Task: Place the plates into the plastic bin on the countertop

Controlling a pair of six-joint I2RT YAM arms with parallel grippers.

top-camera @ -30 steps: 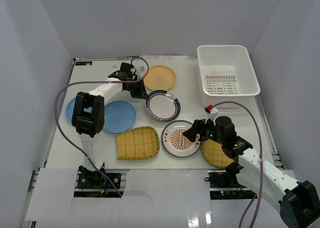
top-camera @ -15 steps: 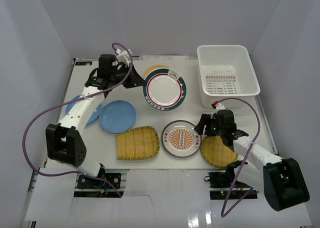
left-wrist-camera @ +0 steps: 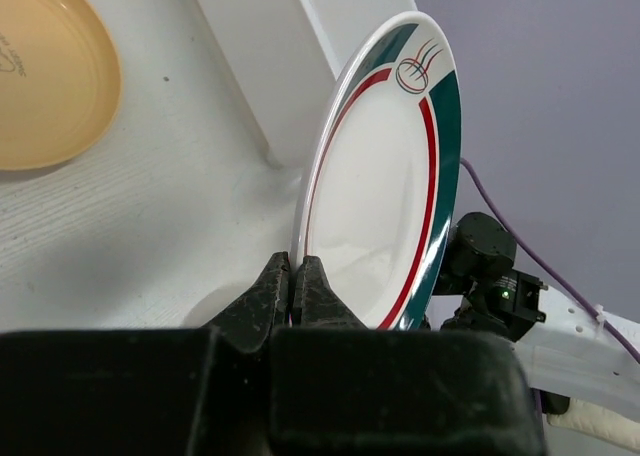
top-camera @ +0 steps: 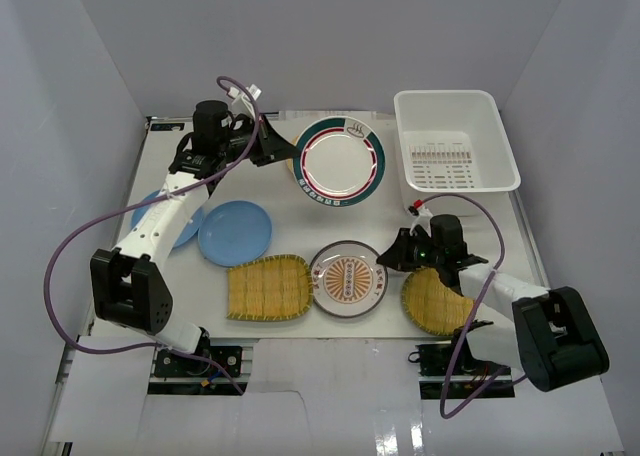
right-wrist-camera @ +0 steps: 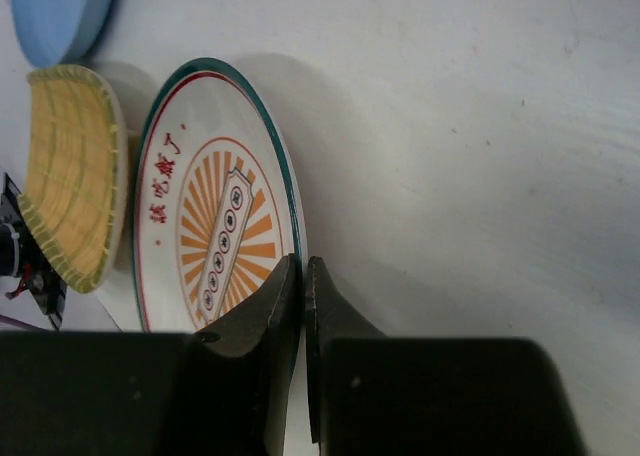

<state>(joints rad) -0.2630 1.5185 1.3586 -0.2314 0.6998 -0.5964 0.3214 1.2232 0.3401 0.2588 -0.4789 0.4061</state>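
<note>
My left gripper (top-camera: pixel 283 156) is shut on the rim of the white green-rimmed plate (top-camera: pixel 340 163), which hangs tilted above the countertop (top-camera: pixel 400 216), left of the white plastic bin (top-camera: pixel 445 96). In the left wrist view the plate (left-wrist-camera: pixel 385 176) stands on edge from the closed gripper (left-wrist-camera: pixel 296 276), with the orange-yellow plate (left-wrist-camera: pixel 45 76) lying behind. My right gripper (top-camera: pixel 390 259) is shut on the right rim of the orange-patterned plate (top-camera: pixel 348 280). The right wrist view shows that rim (right-wrist-camera: pixel 215 236) pinched between the gripper's (right-wrist-camera: pixel 302 276) two fingers.
Two light blue plates (top-camera: pixel 235 232) (top-camera: pixel 160 216) lie at the left. One bamboo tray (top-camera: pixel 268 288) touches the patterned plate's left edge. Another bamboo tray (top-camera: pixel 435 301) lies under my right arm. Grey walls enclose the table.
The left gripper lifted the green-rimmed plate. The right gripper closed on the patterned plate's rim, and that plate slid left against the bamboo tray.
</note>
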